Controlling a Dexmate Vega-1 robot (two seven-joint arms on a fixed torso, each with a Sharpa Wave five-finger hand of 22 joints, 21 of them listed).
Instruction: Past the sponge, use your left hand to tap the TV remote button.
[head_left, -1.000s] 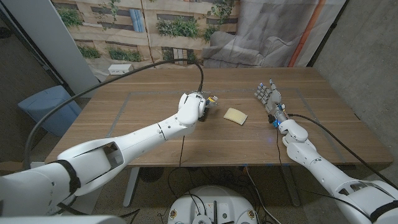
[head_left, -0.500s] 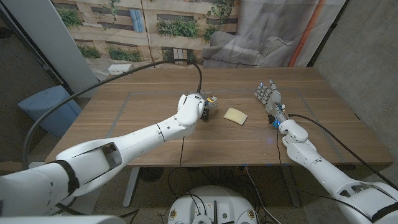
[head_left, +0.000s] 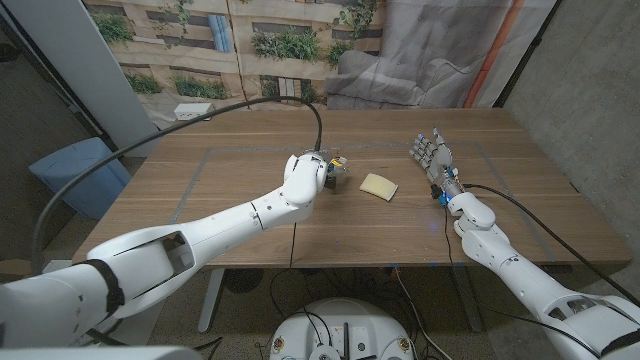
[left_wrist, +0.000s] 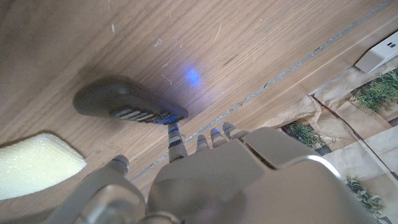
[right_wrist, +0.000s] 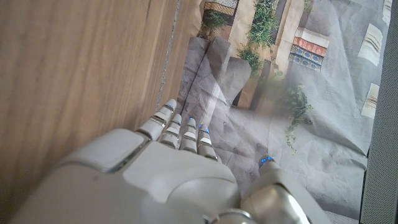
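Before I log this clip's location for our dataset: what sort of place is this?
Probably a lab or test space staged as a room: a printed backdrop of building fronts and plants hangs behind the wooden table, beside bare concrete wall and draped grey sheeting.

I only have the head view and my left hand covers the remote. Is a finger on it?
Observer: In the left wrist view, one fingertip meets the end of the remote.
Operator: Which way do the buttons face?
Observer: Up toward the hand; pale button rows show along its top near that fingertip.
Operator: Where is the sponge from there?
Observer: The sponge lies apart from the remote, with bare table between them.
Operator: And the right hand?
Observer: The right hand holds nothing, fingers straight beside the table's surface.
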